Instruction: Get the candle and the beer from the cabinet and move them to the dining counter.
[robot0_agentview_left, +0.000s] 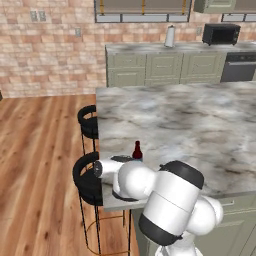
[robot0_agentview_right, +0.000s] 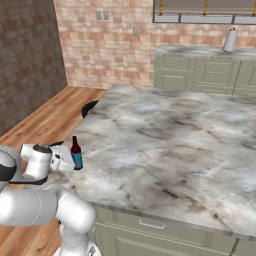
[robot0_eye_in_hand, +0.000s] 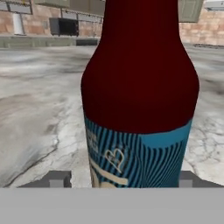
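You have the beer (robot0_agentview_right: 76, 152) standing upright on the dining counter (robot0_agentview_right: 165, 145), close to the counter's near corner, the one above the nearer black stool (robot0_agentview_left: 87, 180). The gripper (robot0_eye_in_hand: 120, 178) sits level with the bottle's blue label, one fingertip (robot0_eye_in_hand: 59, 178) on each side of it. In the hand view the left tip stands clear of the glass, so the jaws are spread wider than the bottle and grasp nothing. Past the counter's far edge you see the microwave (robot0_agentview_left: 221, 33) and a pale canister (robot0_agentview_left: 170, 36) on the back worktop.
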